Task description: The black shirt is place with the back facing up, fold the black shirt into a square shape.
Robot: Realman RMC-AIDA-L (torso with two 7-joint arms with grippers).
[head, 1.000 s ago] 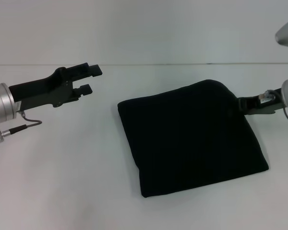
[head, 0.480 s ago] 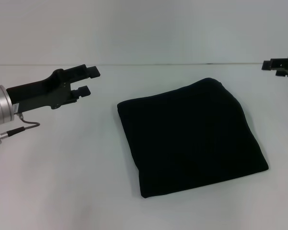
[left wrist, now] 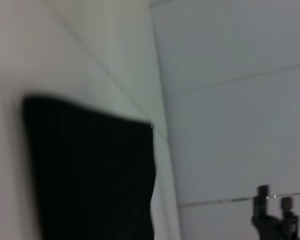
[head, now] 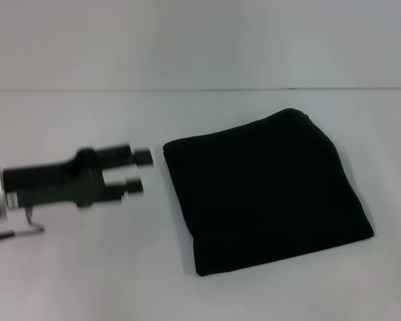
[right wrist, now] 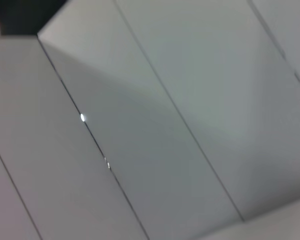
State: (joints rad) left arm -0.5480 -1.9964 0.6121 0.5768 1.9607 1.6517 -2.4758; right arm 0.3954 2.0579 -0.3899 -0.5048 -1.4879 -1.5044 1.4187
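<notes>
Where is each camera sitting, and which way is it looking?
Head view: sits on the robot's head, looks forward and down at the white table and folded black shirt; shows the left gripper, open, beside the shirt.
Left wrist view: sits on the left wrist, looks across the black shirt; a gripper shows far off.
Right wrist view: sits on the right wrist, faces pale panels; no body shows.
Head and left wrist views share the shirt.

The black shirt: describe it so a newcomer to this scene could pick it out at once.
Start from the white table that fills the head view. Right of its centre lies the black shirt, folded into a flat, roughly square pad. The left gripper beside its left edge is also black, but it is rigid with two open fingers, not touching the cloth.
</notes>
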